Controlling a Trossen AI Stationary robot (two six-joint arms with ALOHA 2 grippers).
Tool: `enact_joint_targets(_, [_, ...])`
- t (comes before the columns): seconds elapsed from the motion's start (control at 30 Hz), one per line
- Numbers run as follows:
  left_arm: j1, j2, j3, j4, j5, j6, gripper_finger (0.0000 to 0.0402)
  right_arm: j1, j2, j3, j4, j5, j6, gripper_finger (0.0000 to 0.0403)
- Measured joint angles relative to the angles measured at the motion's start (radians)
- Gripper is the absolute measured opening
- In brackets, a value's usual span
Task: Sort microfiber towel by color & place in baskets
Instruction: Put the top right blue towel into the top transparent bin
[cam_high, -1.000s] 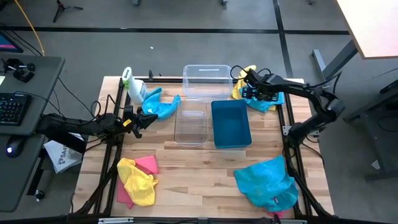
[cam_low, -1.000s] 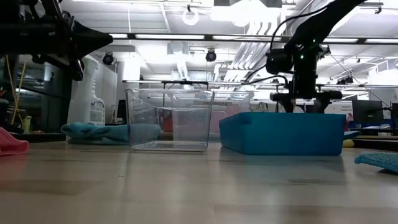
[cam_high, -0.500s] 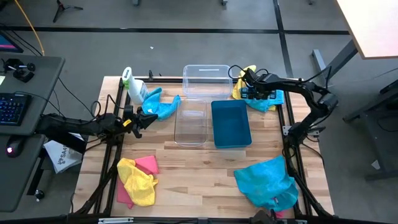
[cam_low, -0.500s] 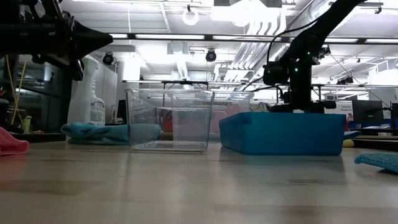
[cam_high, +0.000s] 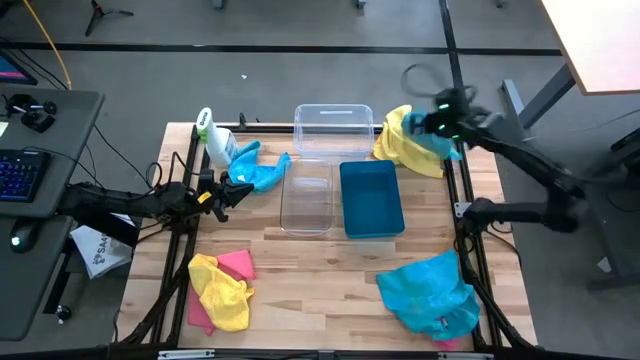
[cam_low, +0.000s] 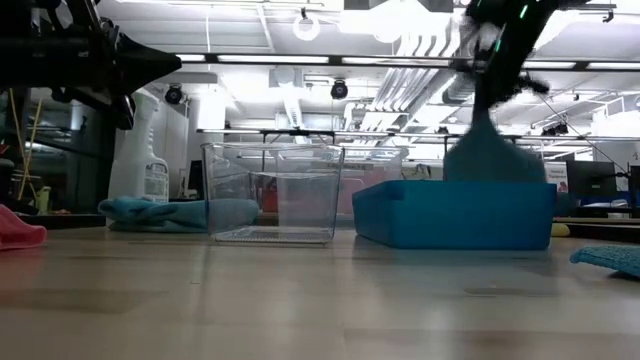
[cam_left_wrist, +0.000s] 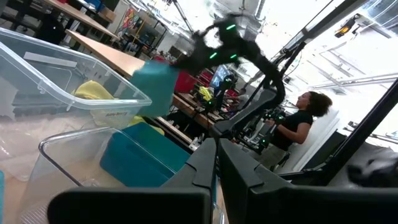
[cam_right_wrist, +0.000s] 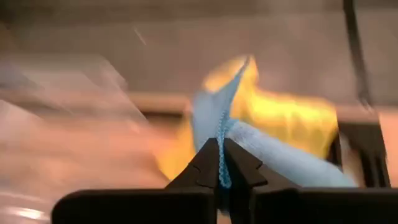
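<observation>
Your left gripper (cam_high: 222, 190) is waiting at the table's left edge with its fingers pressed together, just beside the blue towel (cam_high: 262, 168) near the spray bottle (cam_high: 214, 138). Your right gripper (cam_right_wrist: 219, 163) is pinching a second blue towel (cam_low: 487, 152) by its edge. That towel is hanging long-axis down over the yellow towel (cam_high: 404, 142), just past the teal bin (cam_high: 371, 198).
</observation>
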Motion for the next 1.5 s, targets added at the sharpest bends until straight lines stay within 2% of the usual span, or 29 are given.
enact_joint_targets(0.13, [0.0,0.0,0.0,0.0,0.0,0.0,0.0007,0.0,-0.107,0.103,0.143,-0.02,-0.006,0.0003])
enact_joint_targets(0.33, [0.0,0.0,0.0,0.0,0.0,0.0,0.0007,0.011,-0.101,0.152,0.473,-0.22,0.055,0.0001])
enact_joint_targets(0.67, [0.0,0.0,0.0,0.0,0.0,0.0,0.0007,0.144,0.164,0.151,1.069,-0.337,0.126,0.0001])
enact_joint_targets(0.77, [0.0,0.0,0.0,0.0,0.0,0.0,0.0007,0.173,0.251,0.176,1.186,-0.367,0.163,0.0])
enact_joint_targets(0.9, [0.0,0.0,0.0,0.0,0.0,0.0,0.0007,0.206,0.368,0.278,1.289,-0.396,0.157,0.0])
enact_joint_targets(1.07, [0.0,0.0,0.0,0.0,0.0,0.0,0.0007,0.213,0.487,0.485,1.285,-0.436,0.094,0.0])
enact_joint_targets(1.23, [0.0,0.0,0.0,0.0,0.0,0.0,0.0007,0.219,0.551,0.653,1.069,-0.494,0.027,0.0])
enact_joint_targets(1.37, [0.0,0.0,0.0,0.0,0.0,0.0,0.0007,0.237,0.562,0.688,0.886,-0.497,-0.087,0.0])
enact_joint_targets(1.5, [0.0,0.0,0.0,0.0,0.0,0.0,0.0007,0.256,0.551,0.688,0.716,-0.428,-0.193,0.0])
